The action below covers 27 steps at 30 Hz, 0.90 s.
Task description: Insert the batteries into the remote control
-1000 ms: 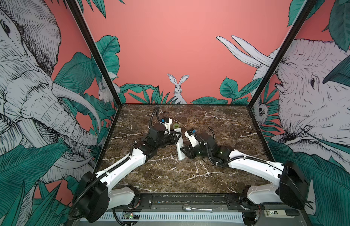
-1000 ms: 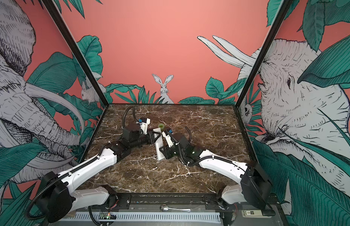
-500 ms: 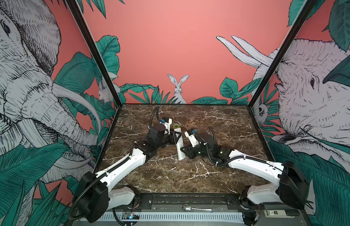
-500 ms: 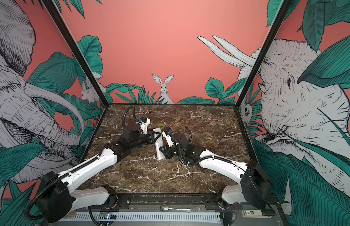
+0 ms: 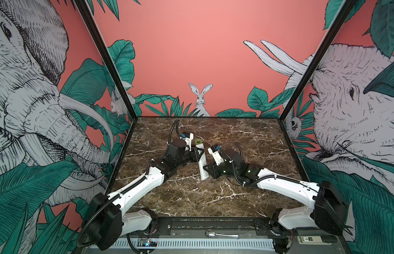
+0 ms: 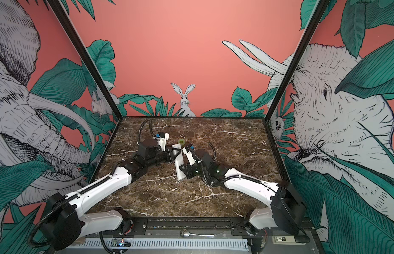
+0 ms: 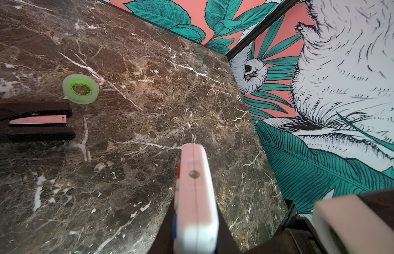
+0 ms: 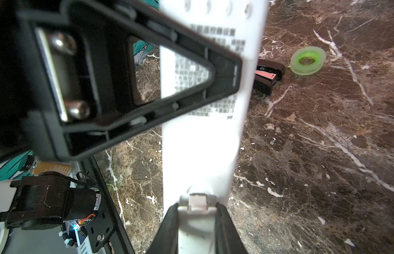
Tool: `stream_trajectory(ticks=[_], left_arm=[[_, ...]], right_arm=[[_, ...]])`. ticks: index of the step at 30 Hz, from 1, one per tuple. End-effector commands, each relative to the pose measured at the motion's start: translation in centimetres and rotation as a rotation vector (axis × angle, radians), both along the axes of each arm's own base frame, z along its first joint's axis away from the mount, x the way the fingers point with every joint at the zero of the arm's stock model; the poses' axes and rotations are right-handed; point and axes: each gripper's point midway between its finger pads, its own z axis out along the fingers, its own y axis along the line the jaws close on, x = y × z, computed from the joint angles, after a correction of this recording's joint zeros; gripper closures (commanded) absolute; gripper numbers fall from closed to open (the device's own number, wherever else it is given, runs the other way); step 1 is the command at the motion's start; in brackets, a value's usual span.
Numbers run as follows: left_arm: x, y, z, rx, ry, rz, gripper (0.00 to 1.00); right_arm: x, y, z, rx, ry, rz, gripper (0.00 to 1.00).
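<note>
Remote control (image 5: 202, 167) is in the middle of the table (image 5: 246, 198). It is long and white and is held between the two tools, with one end to the front and the other end pointing away. Nearest of all, both arms start at the front edge of the table. The left arm (image 5: 136, 187) comes from the left corner and the right arm (image 5: 284, 181) from the right corner. Both lie low, stretch forward and lean in to meet in the middle. The right arm bends at its wrist so that the right tool (image 5: 206, 171) points to the left. Its two black fingers (image 8: 166, 228) are nearly closed and sit tight on either side of the near end of the remote control, just by a small latch. The right wrist view shows the plain back of the remote control, with small print on it. A bit farther back, the left arm bends at its wrist so that the left tool (image 5: 200, 154) points to the right. It is squeezed shut on the far part of the remote control, with one finger across the printed back and the other on the button side. In the left wrist view the far end of the remote control hangs above the table, with a red and a blue button on its side. Farther still, a black stapler (image 7: 37, 119) lies on the table. Just beside it, farthest away, lies a small green tape roll (image 5: 198, 141).
</note>
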Motion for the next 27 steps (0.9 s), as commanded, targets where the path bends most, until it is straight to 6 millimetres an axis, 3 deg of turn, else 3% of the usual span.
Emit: stream_trajectory(ticks=[1,17,27], left_arm=[[-0.2,0.2,0.6,-0.002,-0.02,0.003,1.0],[-0.2,0.4,-0.1,0.017,-0.013,0.013,1.0],[-0.2,0.9,-0.4,0.025,-0.011,0.031,1.0]], right_arm=[[0.5,0.6,2.6,0.059,-0.059,0.013,0.78],[0.5,0.5,4.1,0.102,-0.098,0.009,0.79],[0.4,0.0,3.7,0.094,-0.109,-0.001,0.79]])
